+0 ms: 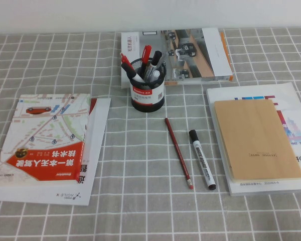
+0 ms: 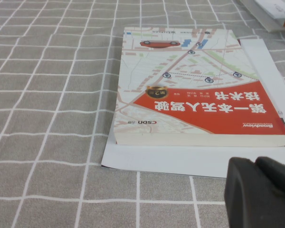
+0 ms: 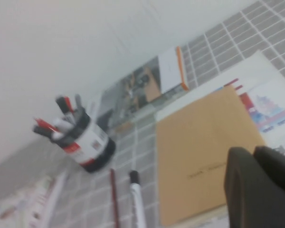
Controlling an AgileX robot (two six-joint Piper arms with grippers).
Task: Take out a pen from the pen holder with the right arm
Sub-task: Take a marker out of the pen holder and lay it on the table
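A black mesh pen holder (image 1: 147,91) stands at the back centre of the table with several red and black pens (image 1: 151,57) sticking out of it. The right wrist view shows the holder (image 3: 88,142) far off. My right gripper (image 3: 255,156) is shut and empty, raised over the tan notebook (image 3: 204,156). My left gripper (image 2: 257,164) is also shut and empty. It hovers near the front edge of the red map book (image 2: 194,90). Neither arm appears in the high view.
A red pencil (image 1: 178,152) and a whiteboard marker (image 1: 202,165) lie on the checked cloth in front of the holder. The tan notebook (image 1: 256,139) rests on a folder at the right. A magazine (image 1: 190,52) lies behind the holder, the map book (image 1: 45,138) at the left.
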